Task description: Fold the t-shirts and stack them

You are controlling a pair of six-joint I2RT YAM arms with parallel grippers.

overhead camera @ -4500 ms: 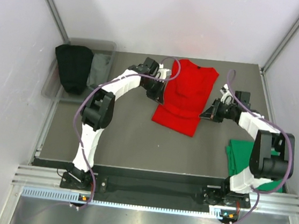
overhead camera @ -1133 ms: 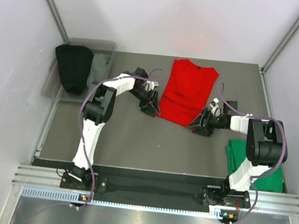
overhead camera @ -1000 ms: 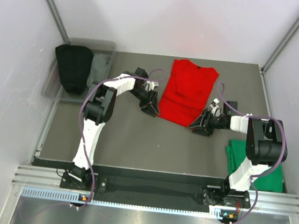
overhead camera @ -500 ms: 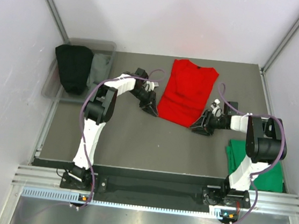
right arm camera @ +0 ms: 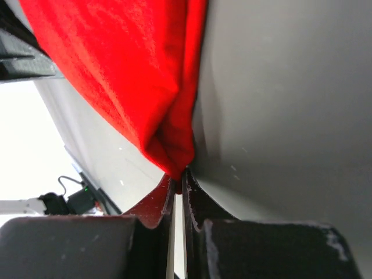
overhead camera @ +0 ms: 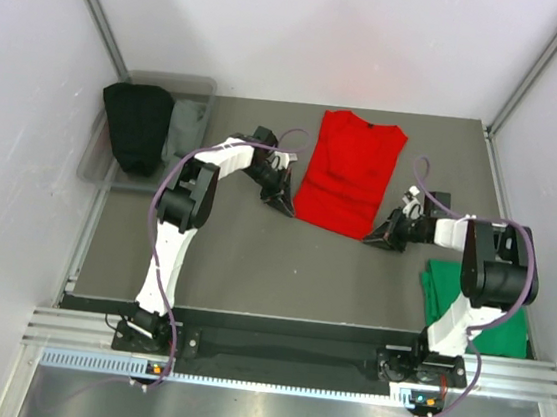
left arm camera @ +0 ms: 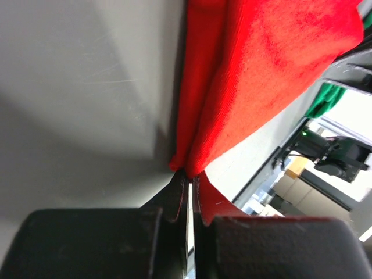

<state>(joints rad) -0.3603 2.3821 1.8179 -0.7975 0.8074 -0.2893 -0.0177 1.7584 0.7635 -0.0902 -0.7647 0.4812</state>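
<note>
Both the left gripper (overhead camera: 285, 207) and right gripper (overhead camera: 369, 240) are clamped shut on the red t-shirt's (overhead camera: 348, 171) near corners; such shallow tip bites may slip during lifting, skewing the fold.

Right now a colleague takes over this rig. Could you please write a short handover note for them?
Left gripper: shut on the near left corner of the red t-shirt.
Right gripper: shut on the near right corner of the same shirt.
Red t-shirt: lies flat at the far middle of the table, neck at the far end.
Green t-shirt: at the near right of the table, partly hidden by the right arm.
Done: the red shirt's sides appear to be folded in.
Left: carry the near edge toward the neck, then stack the two shirts.
</note>
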